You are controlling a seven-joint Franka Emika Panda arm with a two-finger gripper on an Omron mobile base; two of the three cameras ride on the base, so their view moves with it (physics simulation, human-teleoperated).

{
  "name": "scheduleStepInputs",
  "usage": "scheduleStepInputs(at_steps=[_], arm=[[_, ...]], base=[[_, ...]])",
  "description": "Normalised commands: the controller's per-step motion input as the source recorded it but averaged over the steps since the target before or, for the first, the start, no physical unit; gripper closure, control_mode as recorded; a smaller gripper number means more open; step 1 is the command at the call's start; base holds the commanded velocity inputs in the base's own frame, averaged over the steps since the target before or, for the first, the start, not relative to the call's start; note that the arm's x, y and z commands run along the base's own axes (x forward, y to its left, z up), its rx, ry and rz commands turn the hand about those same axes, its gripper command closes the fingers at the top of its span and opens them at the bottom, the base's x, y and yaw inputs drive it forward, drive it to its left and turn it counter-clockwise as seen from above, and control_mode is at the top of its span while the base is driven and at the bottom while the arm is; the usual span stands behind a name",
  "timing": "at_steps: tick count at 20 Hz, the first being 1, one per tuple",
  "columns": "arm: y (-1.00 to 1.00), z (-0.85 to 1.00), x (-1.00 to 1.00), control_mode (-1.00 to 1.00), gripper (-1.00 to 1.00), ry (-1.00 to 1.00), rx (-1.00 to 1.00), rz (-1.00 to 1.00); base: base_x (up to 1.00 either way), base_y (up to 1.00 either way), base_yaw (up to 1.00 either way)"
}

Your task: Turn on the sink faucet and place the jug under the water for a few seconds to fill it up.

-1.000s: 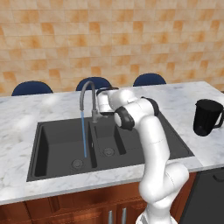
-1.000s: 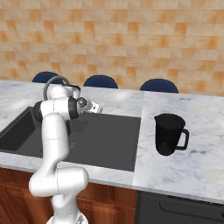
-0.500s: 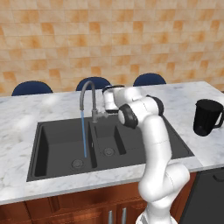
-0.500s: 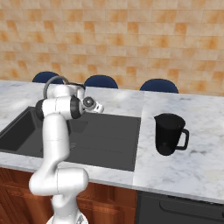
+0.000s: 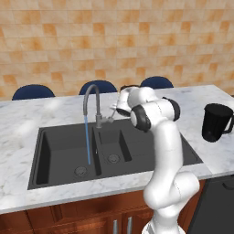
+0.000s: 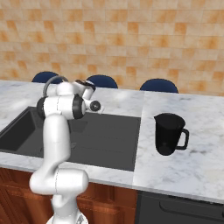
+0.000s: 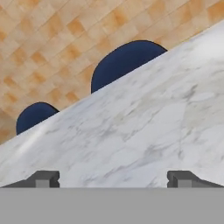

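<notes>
Jug [image 5: 216, 122]: it stood upright on the marble counter [image 5: 27, 123], well to the right of the sink [image 5: 151, 151] and beyond the flat drainboard end, with nothing touching it; from the right base view its loop handle pointed to the right. The sink faucet [image 5: 90, 104] rose from the back rim of the sink at the divider between the two basins, its arched spout reaching over the left basin. Water [image 5: 87, 139] ran in a thin blue stream from the spout straight down to a spot just beside the left basin's round drain [image 5: 81, 171]. The gripper [image 5: 114, 109] hung behind the sink's back rim, just right of the faucet's base, well apart from the jug. In the hand view its two dark fingertips [image 7: 43, 178] stood far apart with only bare marble between them, so the hand was released and grasped nothing. Past the far edge of the counter, behind the sink, three blue chair backs [image 5: 33, 91] showed against the orange tiled wall [image 5: 114, 41].
</notes>
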Motion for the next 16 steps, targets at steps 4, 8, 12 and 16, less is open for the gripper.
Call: scheduleStepInputs(at_steps=[4, 8, 12, 16], arm=[[-0.37, 1.0, -0.03, -1.0, -1.0, -0.08, 0.06, 0.02], [-0.27, 1.0, 0.0, -1.0, -1.0, -0.06, 0.03, 0.0], [-0.19, 0.99, 0.0, -1.0, -1.0, -0.01, 0.01, 0.0], [-0.05, 0.93, -0.13, -1.0, -1.0, 0.0, -0.01, 0.01]], base=[[0.0, 0.0, 0.0], [0.0, 0.0, 0.0], [0.0, 0.0, 0.0], [0.0, 0.0, 0.0]])
